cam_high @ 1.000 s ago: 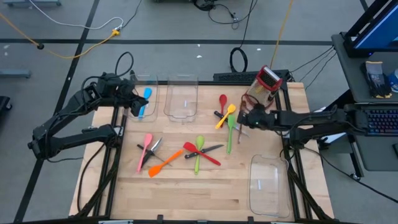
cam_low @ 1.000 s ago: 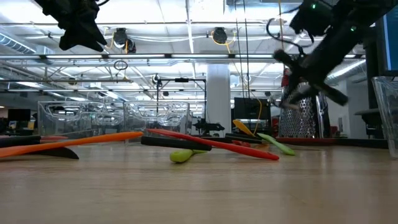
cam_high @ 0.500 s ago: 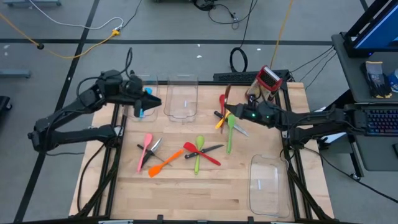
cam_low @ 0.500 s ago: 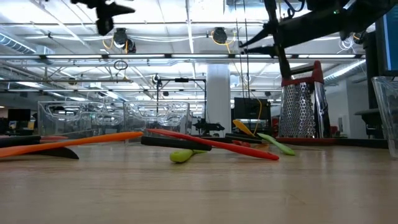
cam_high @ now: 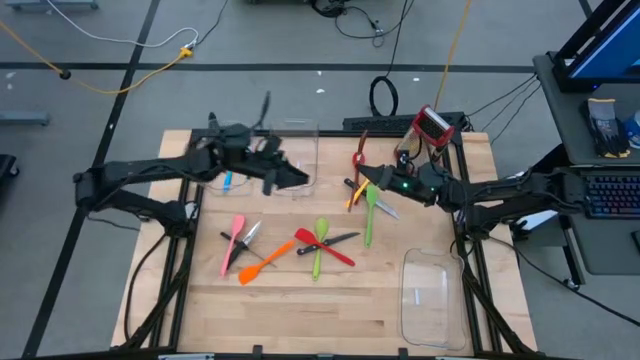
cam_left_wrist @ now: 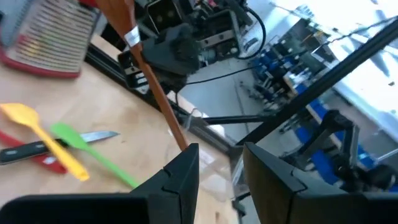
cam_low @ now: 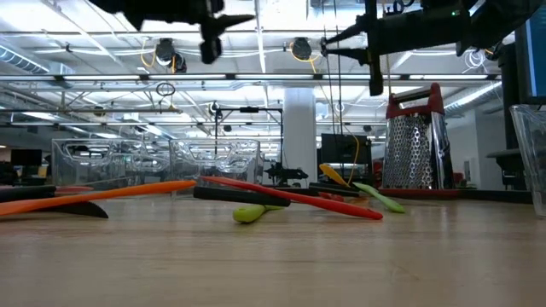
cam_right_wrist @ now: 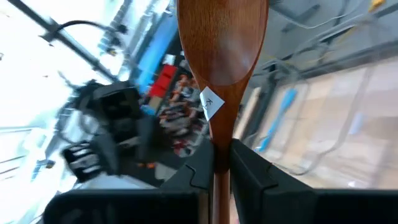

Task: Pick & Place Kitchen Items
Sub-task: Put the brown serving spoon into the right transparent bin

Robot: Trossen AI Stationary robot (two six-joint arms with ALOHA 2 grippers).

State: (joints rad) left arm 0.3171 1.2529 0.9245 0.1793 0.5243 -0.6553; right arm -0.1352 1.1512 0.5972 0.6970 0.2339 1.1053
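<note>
Since the earlier frame, the left tool has been swung from the bench's back left corner to a position above the clear bin at the back centre; its jaws are seen narrowly parted, with nothing between them in the left wrist view. Right tool: clamped on the wooden spoon, which is held aloft with its bowl pointing away from the tool, over the back right part of the bench. Blue utensil: lying in the left back bin. Red spoon, yellow spatula, green spatula and a black-handled knife: grouped below the right tool, beside the box grater. Pink spatula, orange spatula, red spatula, green spoon: scattered at mid-bench, some crossing one another. Second clear bin: set at the front right.
</note>
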